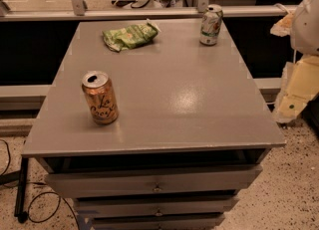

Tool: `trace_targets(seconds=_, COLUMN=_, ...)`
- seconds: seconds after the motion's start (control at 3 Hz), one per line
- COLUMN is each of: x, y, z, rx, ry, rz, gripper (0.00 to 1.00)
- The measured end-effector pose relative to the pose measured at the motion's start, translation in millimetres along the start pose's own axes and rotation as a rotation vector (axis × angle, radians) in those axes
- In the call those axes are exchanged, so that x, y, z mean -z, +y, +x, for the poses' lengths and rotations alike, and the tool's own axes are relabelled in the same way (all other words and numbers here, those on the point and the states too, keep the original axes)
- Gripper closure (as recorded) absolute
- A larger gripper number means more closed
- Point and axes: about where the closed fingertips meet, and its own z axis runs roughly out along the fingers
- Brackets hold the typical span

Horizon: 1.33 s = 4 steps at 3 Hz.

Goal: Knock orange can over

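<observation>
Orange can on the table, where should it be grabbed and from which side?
Take the orange can around its mid-body from the right: it stands upright, round-sided, close to the left edge of the table. The gripper is in view at the right edge.

I see the orange can as shiny copper-orange, with dark cursive script and a silver top. The other can is white with green markings, and the crumpled snack bag is light green. The cabinet top is plain grey, its drawers the same grey, the floor speckled beige. My gripper sits at the right edge of the frame.
</observation>
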Motion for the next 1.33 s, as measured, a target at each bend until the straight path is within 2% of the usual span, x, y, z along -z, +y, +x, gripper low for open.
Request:
trace_targets(seconds=0.33, x=0.0, y=0.0, z=0.0, rx=0.0, ry=0.0, rz=0.0, gripper=0.0)
trace_targets(seconds=0.67, x=-9.9, y=4.2, z=-13.0, rx=0.005, ry=-0.07, rz=-0.011, gripper=0.0)
trace_targets(seconds=1.0, x=-41.8, y=18.9, z=-49.4, rx=0.018, ry=-0.233, rz=-0.059, gripper=0.0)
trace_targets(seconds=1.33, x=-80.0, y=34.3, z=-105.9, rx=0.006, ry=-0.428, rz=-0.125, gripper=0.0)
